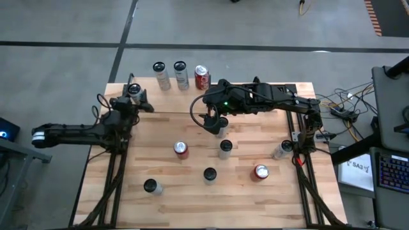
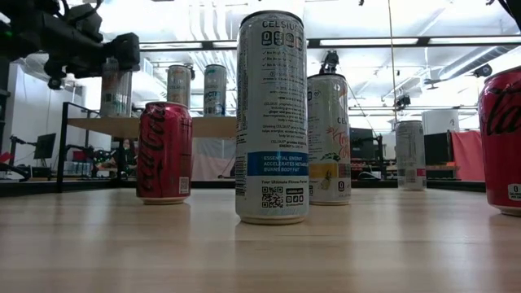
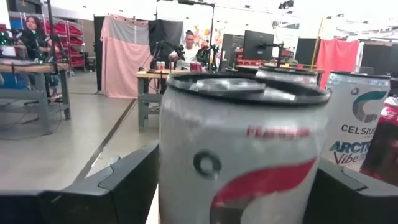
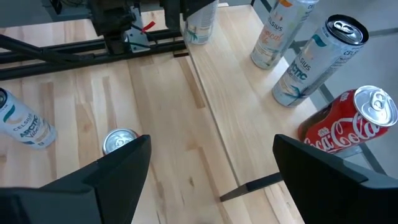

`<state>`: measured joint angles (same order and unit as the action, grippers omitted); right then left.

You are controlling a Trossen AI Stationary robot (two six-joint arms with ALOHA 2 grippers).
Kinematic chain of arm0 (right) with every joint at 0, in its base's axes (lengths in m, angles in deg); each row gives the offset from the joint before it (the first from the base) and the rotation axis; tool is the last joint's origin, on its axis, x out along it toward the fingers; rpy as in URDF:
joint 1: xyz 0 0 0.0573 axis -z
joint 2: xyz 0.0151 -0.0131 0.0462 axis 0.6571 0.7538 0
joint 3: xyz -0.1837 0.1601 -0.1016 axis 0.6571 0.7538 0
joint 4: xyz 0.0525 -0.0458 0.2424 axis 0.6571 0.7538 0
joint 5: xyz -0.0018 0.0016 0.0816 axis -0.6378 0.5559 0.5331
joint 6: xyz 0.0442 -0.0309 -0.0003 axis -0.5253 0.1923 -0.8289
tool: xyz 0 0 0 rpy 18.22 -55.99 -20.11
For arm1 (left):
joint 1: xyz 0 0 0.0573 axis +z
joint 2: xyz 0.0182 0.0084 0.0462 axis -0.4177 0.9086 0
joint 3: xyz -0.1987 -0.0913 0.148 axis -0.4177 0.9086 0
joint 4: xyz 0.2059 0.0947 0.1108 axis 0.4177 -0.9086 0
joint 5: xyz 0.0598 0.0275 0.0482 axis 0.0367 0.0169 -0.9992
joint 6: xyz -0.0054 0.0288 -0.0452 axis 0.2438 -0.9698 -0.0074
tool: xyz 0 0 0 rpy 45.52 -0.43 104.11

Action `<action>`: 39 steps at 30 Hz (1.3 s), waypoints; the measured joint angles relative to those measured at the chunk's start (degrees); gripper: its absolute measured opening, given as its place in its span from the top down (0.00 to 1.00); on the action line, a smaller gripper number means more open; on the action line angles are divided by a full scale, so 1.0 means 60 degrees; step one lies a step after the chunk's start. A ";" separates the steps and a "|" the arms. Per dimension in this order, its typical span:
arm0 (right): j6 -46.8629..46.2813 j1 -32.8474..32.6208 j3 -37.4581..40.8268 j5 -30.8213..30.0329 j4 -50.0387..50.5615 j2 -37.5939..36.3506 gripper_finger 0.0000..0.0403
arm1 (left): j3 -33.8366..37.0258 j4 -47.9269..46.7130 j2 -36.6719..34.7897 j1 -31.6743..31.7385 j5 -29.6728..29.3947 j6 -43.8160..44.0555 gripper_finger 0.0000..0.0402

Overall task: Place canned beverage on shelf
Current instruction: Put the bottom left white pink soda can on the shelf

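Note:
My left gripper [image 1: 135,96] is at the shelf's [image 1: 172,99] left end, shut on a white can with a red swoosh [image 3: 242,155]. In the low view the can [image 2: 116,88] stands upright at the shelf top [image 2: 203,126]. Two tall white cans [image 1: 158,69] [image 1: 180,69] and a red cola can [image 1: 202,77] stand on the shelf. My right gripper [image 4: 211,180] is open and empty, above the table just in front of the shelf [image 1: 214,121]. My left gripper pinches the can's two side walls [image 3: 171,174] between its two fingers, high on the can. The fingers come in level from the table's left side. The can is upright with its base at the shelf top; whether it rests there I cannot tell.
Several cans stand loose on the table: a red one [image 1: 181,149], a white one [image 1: 225,148], a dark-topped one [image 1: 209,174], a red one [image 1: 261,171], one near the front left [image 1: 151,186], one at the right edge [image 1: 282,150]. People sit in the room beyond.

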<state>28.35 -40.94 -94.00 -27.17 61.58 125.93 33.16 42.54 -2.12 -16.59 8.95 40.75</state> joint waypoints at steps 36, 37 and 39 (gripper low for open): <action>-0.0063 -0.0004 0.0004 0.0015 0.0014 0.0000 0.19 | -0.3344 -0.2633 0.0059 -0.1299 0.1139 -0.0863 0.27; -0.0063 -0.0004 0.0004 0.0015 0.0021 0.0000 0.19 | -0.3555 -0.3374 0.0094 -0.1605 0.1193 -0.0616 0.28; -0.0063 -0.0004 0.0004 0.0018 0.0035 0.0000 0.19 | -0.4021 -0.5194 0.0129 -0.2279 0.1389 0.0098 0.31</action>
<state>27.97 -40.96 -93.98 -27.06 61.79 125.93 9.03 11.37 -1.35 -30.27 17.29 41.34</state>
